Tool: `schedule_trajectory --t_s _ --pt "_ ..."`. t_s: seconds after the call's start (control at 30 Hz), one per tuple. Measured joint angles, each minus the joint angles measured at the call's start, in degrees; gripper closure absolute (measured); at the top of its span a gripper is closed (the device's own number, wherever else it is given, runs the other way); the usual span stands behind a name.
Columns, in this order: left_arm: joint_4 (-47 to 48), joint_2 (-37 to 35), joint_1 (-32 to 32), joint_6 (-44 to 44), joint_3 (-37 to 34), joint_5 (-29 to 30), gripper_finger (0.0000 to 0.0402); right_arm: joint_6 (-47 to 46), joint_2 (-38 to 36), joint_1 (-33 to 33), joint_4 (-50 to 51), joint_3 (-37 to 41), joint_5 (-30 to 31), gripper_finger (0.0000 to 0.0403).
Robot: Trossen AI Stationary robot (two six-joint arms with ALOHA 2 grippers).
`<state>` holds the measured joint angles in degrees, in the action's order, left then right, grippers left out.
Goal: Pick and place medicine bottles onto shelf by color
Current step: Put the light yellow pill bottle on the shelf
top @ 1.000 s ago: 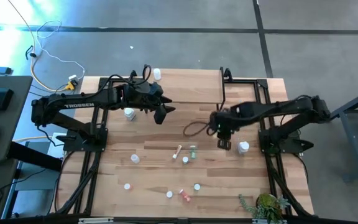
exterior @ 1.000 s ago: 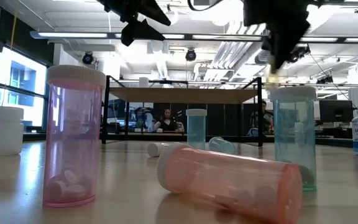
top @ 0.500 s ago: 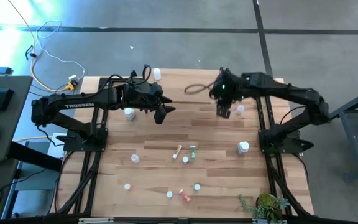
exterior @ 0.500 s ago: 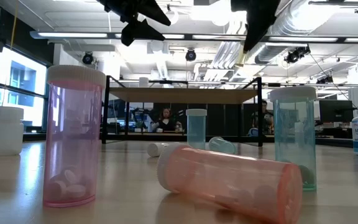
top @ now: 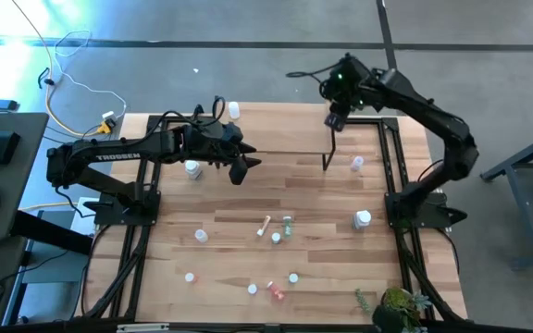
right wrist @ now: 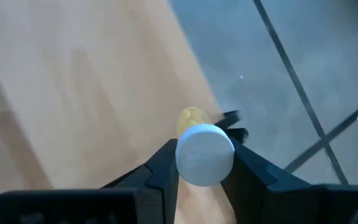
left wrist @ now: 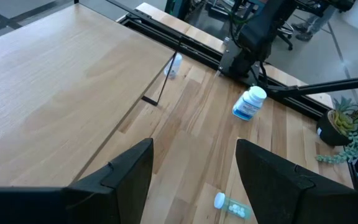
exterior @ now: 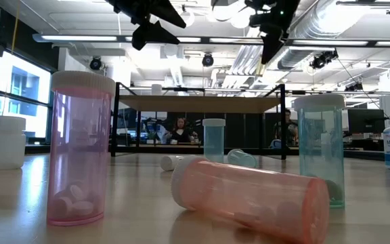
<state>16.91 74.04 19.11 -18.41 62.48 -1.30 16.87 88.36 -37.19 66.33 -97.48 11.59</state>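
Fingers of the right gripper [right wrist: 204, 163] clamp a yellow vial [right wrist: 194, 118] with a white cap [right wrist: 204, 155]; the cap sits squarely between the two fingers and the yellowish body pokes out beyond them. In the high view this gripper [top: 334, 118] hangs over the far right corner of the shelf [top: 276, 129], the light board on black legs at the far side of the desk [top: 340, 259]. The left gripper [top: 241, 169] hovers by the shelf's near left edge, its fingers [left wrist: 129, 171] spread wide apart with nothing between them. A small white bottle stands on the desk just right of the shelf, and a white bottle [top: 364, 219] stands nearer, by the right arm's base. Another white bottle [top: 192, 169] stands under the left arm, and one more [top: 234, 110] at the far edge. Mid-desk, a yellowish vial [top: 265, 225] and a green vial [top: 288, 225] lie near each other. Closest to the low camera stand a pink vial [exterior: 80, 149] and a teal vial [exterior: 320, 149], with a pink-red one [exterior: 249, 198] lying on its side between them.
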Motion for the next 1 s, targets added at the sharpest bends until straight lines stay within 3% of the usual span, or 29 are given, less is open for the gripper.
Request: schedule_trajectory --t_s 0.33,1.0 --pt "0.02 0.00 0.00 -0.02 0.00 0.02 0.0184 -1.93 9.88 -1.92 8.03 -9.68 -2.29 0.0308" --pt "1.11 0.00 0.00 0.13 0.01 0.02 0.0184 -3.35 17.02 -1.90 13.87 -9.95 -6.71 0.0308"
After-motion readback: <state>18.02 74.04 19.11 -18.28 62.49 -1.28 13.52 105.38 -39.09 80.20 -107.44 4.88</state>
